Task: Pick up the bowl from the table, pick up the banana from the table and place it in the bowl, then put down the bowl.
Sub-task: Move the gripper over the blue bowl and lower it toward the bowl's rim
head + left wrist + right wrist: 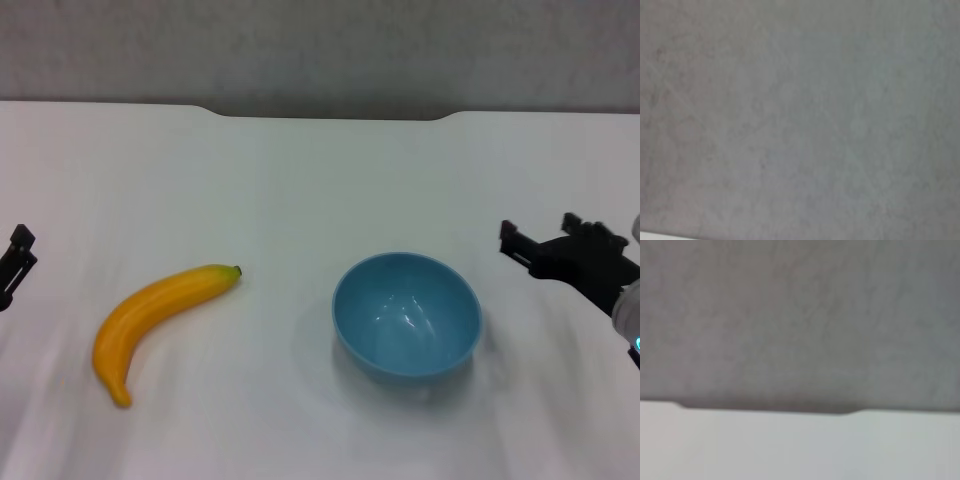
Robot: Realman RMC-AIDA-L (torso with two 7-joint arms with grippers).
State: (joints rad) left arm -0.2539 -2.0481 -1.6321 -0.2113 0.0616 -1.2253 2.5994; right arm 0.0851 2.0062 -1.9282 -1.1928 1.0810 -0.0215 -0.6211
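Observation:
The light-blue bowl (407, 315) stands upright and empty on the white table (300, 180), right of the middle. The yellow-orange banana (155, 315) lies flat to its left, dark tip pointing toward the bowl, a hand's width apart from it. My right gripper (540, 235) hovers at the right edge, to the right of the bowl and clear of it, open and holding nothing. Only a black part of my left gripper (16, 258) shows at the left edge, left of the banana. Neither wrist view shows the bowl or the banana.
The table's far edge has a shallow notch (330, 115), also seen as the notch (765, 410) in the right wrist view. A grey wall (800, 120) stands behind the table. Bare tabletop lies between banana and bowl and in front of both.

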